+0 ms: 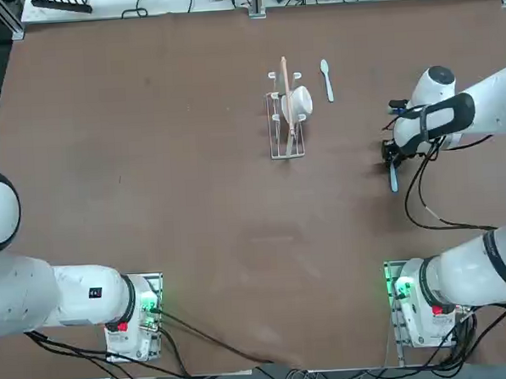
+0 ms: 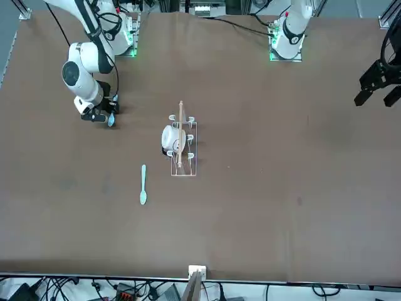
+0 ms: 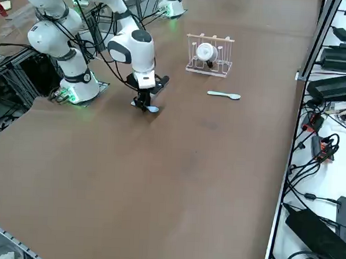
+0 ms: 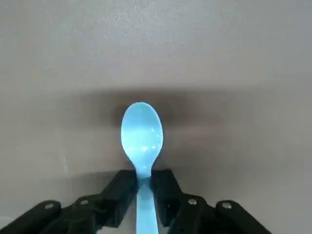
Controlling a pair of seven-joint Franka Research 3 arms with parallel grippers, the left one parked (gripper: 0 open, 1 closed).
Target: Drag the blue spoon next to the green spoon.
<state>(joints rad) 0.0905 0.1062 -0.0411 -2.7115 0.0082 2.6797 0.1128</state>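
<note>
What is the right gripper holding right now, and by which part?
The right gripper is shut on the blue spoon, pinching its handle just behind the bowl.

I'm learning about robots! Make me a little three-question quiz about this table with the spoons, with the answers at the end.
1. True or false: the right claw is pinching the handle of the blue spoon.
2. What sits in the wire rack? A) a white cup B) a fork C) a banana
3. Fill in the blank: the green spoon lies flat on the brown ____, close beside the rack.

Key:
1. True. The wrist view shows both fingers closed on the handle.
2. A. The white cup rests in the rack.
3. Table. The green spoon is apart from the blue one, which is nearer the robot's base.
</note>
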